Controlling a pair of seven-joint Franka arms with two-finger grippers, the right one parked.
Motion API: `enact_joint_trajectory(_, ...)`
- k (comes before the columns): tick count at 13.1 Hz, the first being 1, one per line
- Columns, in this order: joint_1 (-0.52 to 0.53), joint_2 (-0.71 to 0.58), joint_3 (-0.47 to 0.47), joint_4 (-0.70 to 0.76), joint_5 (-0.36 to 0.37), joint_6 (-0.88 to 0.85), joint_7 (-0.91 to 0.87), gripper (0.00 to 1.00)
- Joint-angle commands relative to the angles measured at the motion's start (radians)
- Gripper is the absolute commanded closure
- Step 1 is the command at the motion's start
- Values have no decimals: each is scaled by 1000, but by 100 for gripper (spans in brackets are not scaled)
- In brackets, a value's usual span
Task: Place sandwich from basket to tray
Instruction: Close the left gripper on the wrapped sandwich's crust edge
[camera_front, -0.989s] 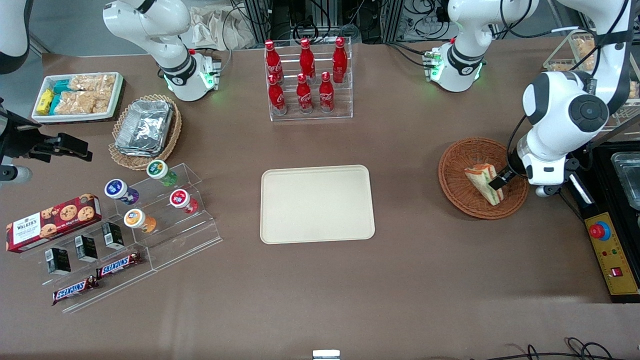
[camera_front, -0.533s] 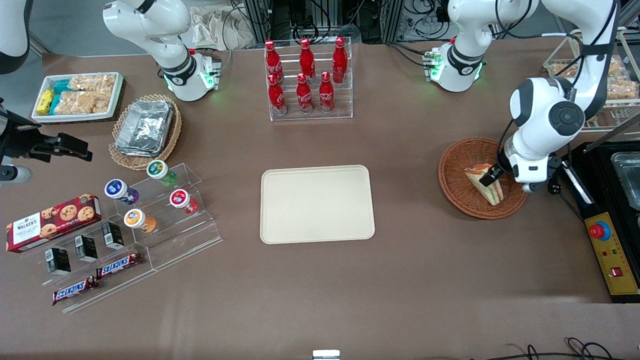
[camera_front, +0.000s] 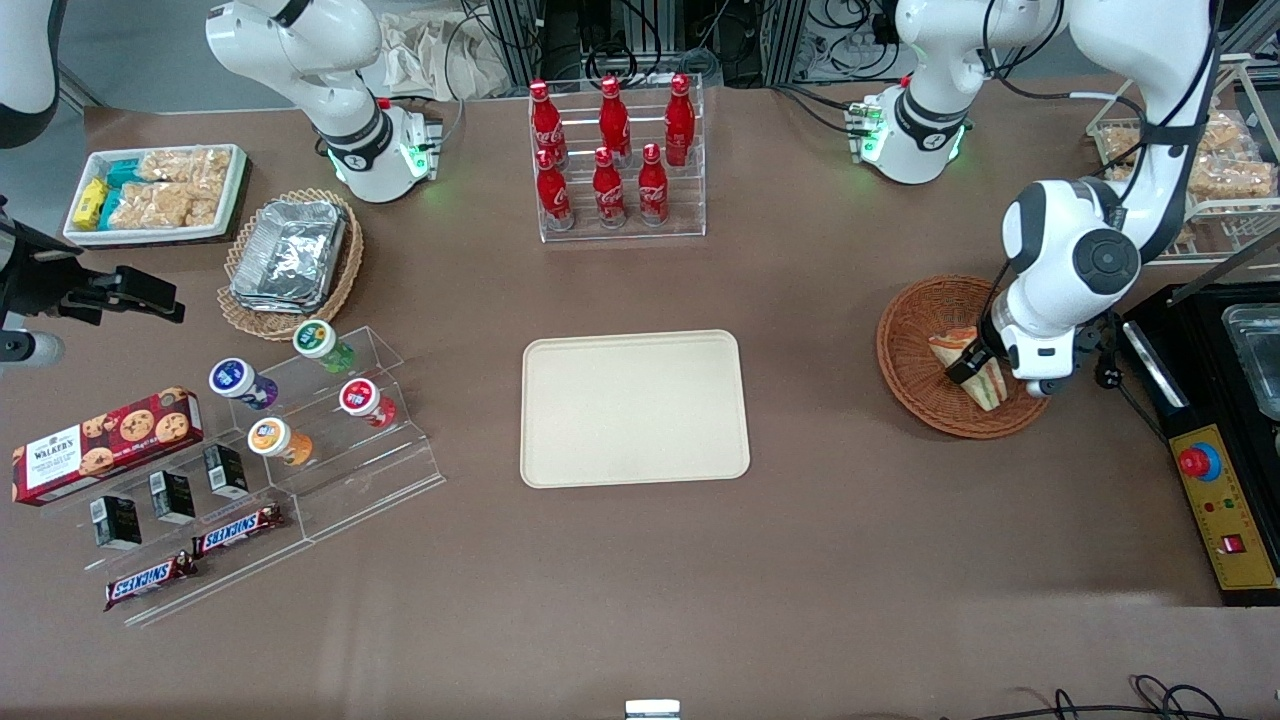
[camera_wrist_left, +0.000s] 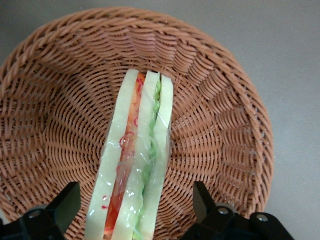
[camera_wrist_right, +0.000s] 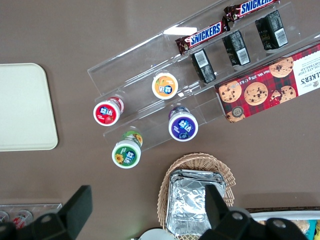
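The sandwich (camera_front: 960, 352) is a wedge of pale bread with red, orange and green filling, wrapped in clear film. It stands on edge in the reddish-brown wicker basket (camera_front: 915, 340) toward the working arm's end of the table. In the left wrist view the sandwich (camera_wrist_left: 136, 165) runs between my two black fingers (camera_wrist_left: 65, 204), with a gap to each. My gripper (camera_front: 975, 375) is open, above the basket (camera_wrist_left: 210, 100), straddling the sandwich's thick end. The cream-beige tray (camera_front: 634, 407) lies flat at the table's middle and bears nothing.
A clear rack of red cola bottles (camera_front: 610, 160) stands farther from the camera than the tray. A black appliance and a yellow control box (camera_front: 1225, 505) sit beside the basket at the table's end. Snack racks, a cookie box and a foil-container basket (camera_front: 290, 262) lie toward the parked arm's end.
My arm has swung over the basket toward the tray's side and lowered. The open gripper now straddles the sandwich more squarely. The sandwich has not moved.
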Motion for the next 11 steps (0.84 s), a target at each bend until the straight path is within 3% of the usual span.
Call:
enact_joint_trajectory(1,5,-10,-9,-27,27,27,-34,14)
enact_joint_trajectory(3,5,0,-9,-26,30,27,-28,100)
enact_joint_trajectory(5,6,14,-9,-26,85,25,-28,100)
enact_joint_trajectory(11,15,-108,-6,37,129,-194,38,100)
